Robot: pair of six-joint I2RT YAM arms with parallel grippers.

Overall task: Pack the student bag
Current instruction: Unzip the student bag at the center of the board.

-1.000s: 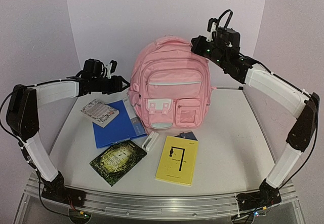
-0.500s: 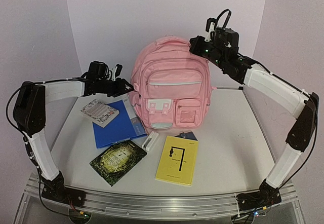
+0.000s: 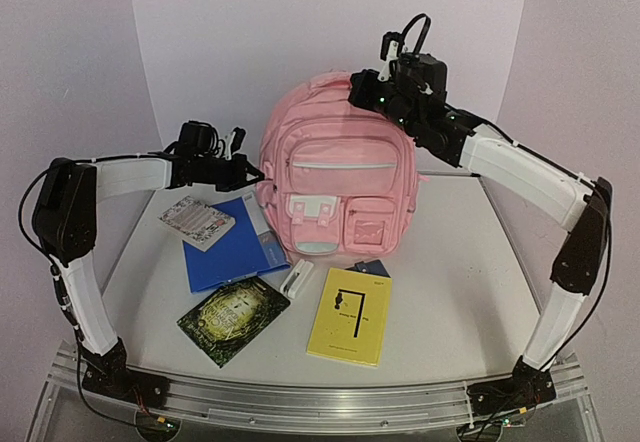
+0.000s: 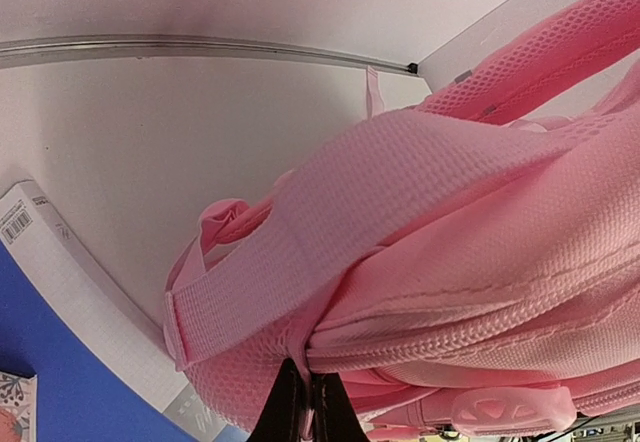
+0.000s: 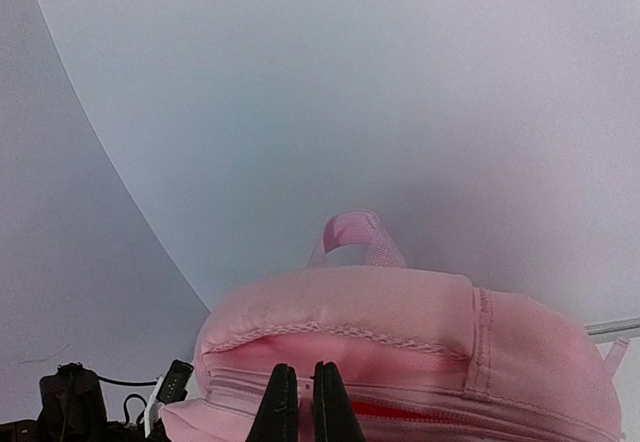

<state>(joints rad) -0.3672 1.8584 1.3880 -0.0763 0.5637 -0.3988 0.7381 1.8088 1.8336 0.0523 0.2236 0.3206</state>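
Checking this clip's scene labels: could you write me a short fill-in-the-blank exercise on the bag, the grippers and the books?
1. The student bag stands ___ on the table.
2. The right gripper is at the bag's ___.
3. The left gripper has its jaws ___ (open/shut) at the bag's side.
4. The book nearest the right arm's base has a ___ cover.

Missing words: upright; top; shut; yellow.
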